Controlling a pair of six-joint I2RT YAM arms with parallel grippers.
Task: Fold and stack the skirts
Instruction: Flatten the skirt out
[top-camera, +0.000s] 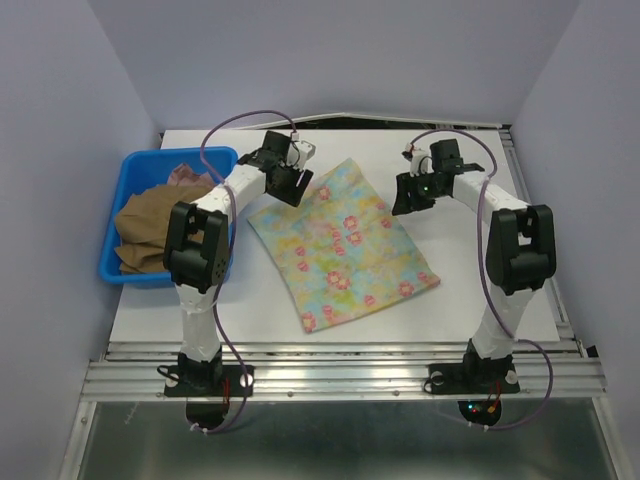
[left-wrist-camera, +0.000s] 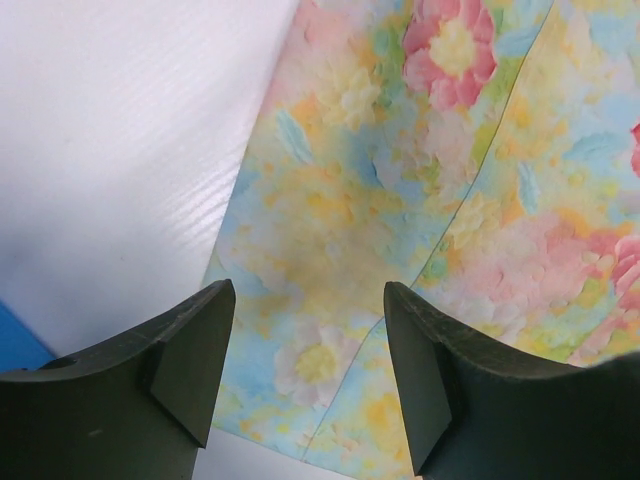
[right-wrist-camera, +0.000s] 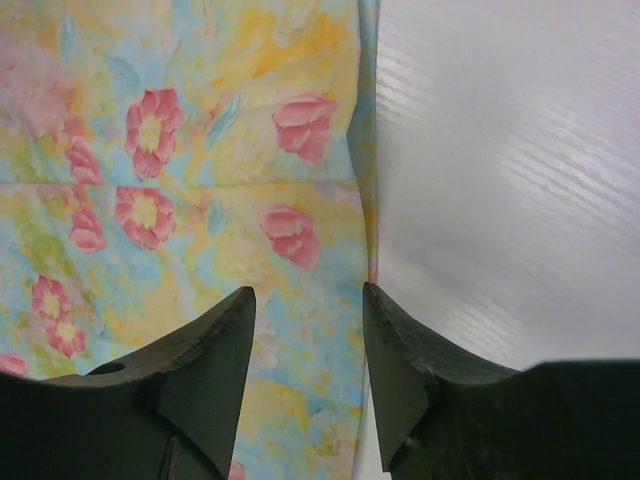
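Observation:
The pastel yellow-blue skirt with pink flowers (top-camera: 340, 242) lies spread flat in the middle of the white table. My left gripper (top-camera: 285, 190) is open above its far left corner; in the left wrist view (left-wrist-camera: 308, 300) the cloth's edge shows between the jaws. My right gripper (top-camera: 408, 200) is open above the skirt's far right edge; the right wrist view (right-wrist-camera: 308, 300) shows that edge (right-wrist-camera: 368, 180) between the jaws. The brown pleated skirt (top-camera: 150, 225) and a bit of the dusty pink skirt (top-camera: 186, 174) lie in the bin.
A blue plastic bin (top-camera: 125, 170) stands at the table's left edge, beside the left arm. The table (top-camera: 470, 300) has bare white surface to the right of the skirt and along the front.

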